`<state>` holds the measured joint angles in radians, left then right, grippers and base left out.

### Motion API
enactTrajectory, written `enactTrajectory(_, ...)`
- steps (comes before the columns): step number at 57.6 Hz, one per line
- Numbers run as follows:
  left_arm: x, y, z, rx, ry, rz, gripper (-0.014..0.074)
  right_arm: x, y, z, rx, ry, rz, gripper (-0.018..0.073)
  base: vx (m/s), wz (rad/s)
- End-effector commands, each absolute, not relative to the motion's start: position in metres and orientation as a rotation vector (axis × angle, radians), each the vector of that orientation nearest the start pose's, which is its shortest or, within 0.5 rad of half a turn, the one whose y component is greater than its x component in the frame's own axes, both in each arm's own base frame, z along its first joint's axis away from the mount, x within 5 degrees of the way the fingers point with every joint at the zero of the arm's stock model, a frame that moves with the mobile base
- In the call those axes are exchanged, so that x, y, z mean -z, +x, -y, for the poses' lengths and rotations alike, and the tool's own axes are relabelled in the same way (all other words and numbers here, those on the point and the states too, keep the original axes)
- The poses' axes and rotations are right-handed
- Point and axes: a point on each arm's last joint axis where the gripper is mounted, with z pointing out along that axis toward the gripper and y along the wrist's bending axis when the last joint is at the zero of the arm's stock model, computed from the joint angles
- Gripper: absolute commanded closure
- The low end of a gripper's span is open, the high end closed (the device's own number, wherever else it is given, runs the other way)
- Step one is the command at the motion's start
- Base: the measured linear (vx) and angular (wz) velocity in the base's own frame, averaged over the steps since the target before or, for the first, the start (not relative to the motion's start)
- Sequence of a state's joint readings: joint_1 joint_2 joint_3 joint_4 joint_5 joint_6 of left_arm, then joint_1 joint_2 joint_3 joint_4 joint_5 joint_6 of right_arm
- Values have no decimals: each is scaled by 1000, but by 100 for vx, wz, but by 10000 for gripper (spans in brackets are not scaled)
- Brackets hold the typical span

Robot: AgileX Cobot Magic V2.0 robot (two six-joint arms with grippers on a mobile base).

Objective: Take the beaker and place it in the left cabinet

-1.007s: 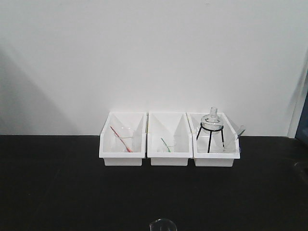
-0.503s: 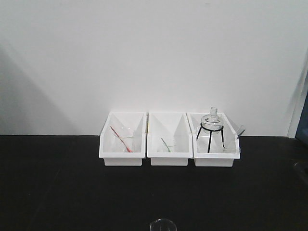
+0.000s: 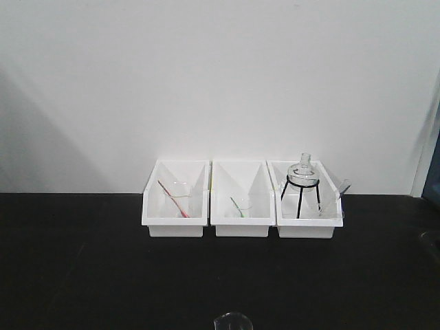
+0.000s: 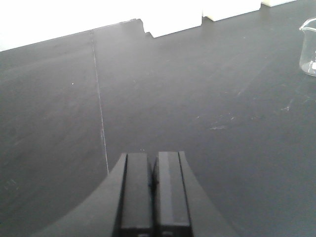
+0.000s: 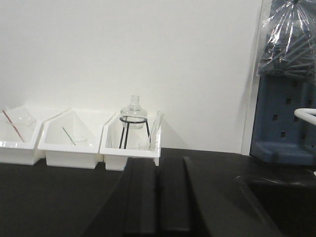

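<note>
Beaker point(image 4: 309, 47) upright on the black counter point(image 4: 197, 98), well apart from the left gripper point(image 4: 153, 163). Left and right gripper point(image 5: 157, 165) jaws are pressed together, holding nothing. Three white bins point(image 3: 240, 230) stand against the wall.

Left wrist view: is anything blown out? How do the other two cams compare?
Left wrist view: the top strip is clipped to white, so the white bins lose detail; the black counter shows grey sheen. Front view: soft focus, broad shadow on the wall at left. Right wrist view: dimmer, the right end effector nearly black, glints on the plastic bag.
</note>
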<state>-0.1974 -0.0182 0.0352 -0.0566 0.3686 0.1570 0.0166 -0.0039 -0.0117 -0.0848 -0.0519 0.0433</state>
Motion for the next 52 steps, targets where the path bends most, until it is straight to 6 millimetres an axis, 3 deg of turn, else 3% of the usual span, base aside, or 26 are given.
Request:
enactTrajectory(1, -183, 52, 12, 93, 275, -1738, 603, -260, 52, -1, -9, -20, -1299, 561, 0, 0)
enactTrajectory(7, -183, 52, 12, 93, 275, -1738, 603, -279, 59, -1, -37, 3, -1318, 557, 0, 0)
enactTrajectory(13, -183, 52, 12, 93, 275, -1738, 603, -285, 72, -1, -37, 5, -1378, 548, 0, 0)
enactTrajectory(24, -183, 52, 12, 93, 275, -1738, 603, -264, 107, -2, -36, 7, -1601, 510, 0, 0)
enactTrajectory(33, -183, 52, 12, 93, 275, -1738, 603, -252, 135, -3, -44, 0, -1672, 452, 0, 0)
enactTrajectory(52, -183, 52, 12, 93, 275, -1738, 603, -219, 188, -6, -80, -6, -1699, 197, 0, 0)
